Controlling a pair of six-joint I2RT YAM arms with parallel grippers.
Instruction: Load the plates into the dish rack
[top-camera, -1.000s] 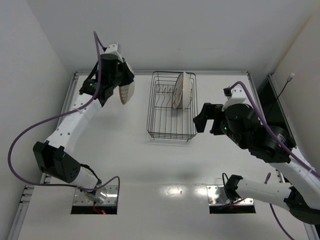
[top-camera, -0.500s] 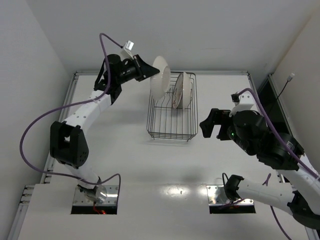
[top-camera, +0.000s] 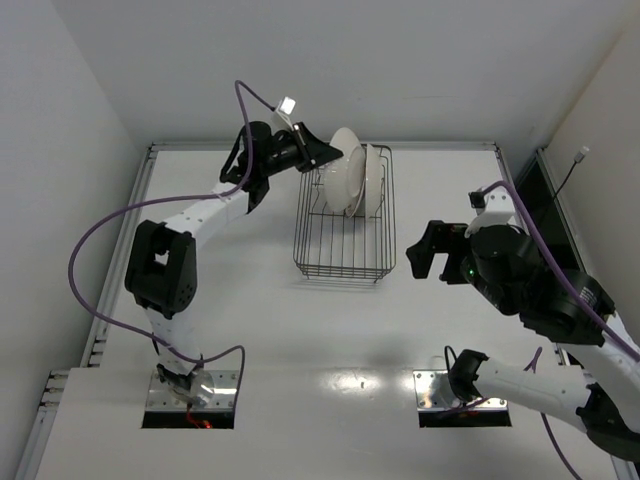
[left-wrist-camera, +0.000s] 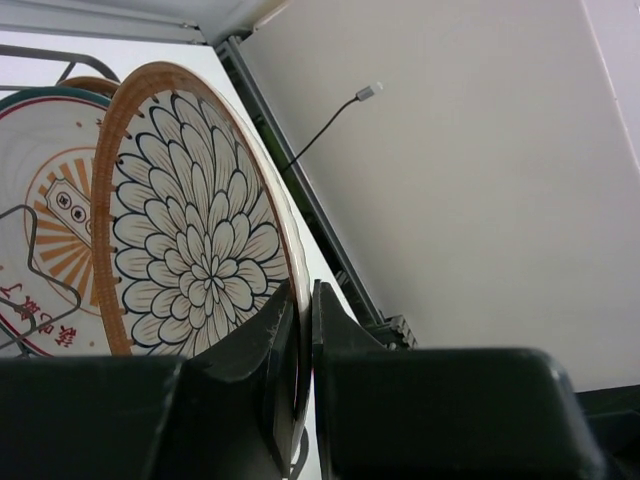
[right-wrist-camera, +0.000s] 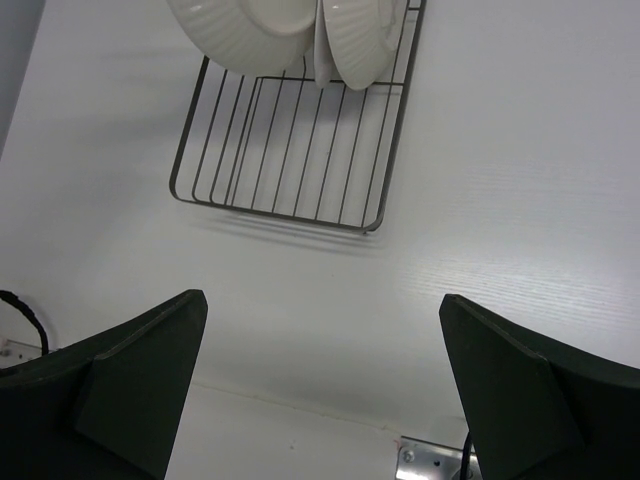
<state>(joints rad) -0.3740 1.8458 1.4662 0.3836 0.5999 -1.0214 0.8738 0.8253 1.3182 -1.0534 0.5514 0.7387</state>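
My left gripper (top-camera: 325, 160) is shut on the rim of a scale-patterned plate (top-camera: 346, 178) and holds it upright at the far end of the dark wire dish rack (top-camera: 340, 250). In the left wrist view the fingers (left-wrist-camera: 335, 330) pinch this plate (left-wrist-camera: 190, 230). The orange medallion plate (left-wrist-camera: 45, 230) stands just behind it. Two plates (top-camera: 373, 180) stand in the rack, right of the held one. I cannot tell whether the held plate rests on the wires. My right gripper (top-camera: 425, 250) is open and empty right of the rack. Its view shows the rack (right-wrist-camera: 290, 150) and white plate backs (right-wrist-camera: 355, 40).
A raised metal rail (top-camera: 420, 146) runs along the table's far edge, with white walls behind and to the left. A dark channel with a cable (top-camera: 565, 185) lies along the right wall. The near half of the rack holds nothing.
My left arm has swung the plate from left of the rack rightward and set it upright at the rack's far end beside the standing plates. My right gripper has drawn back slightly to the right.
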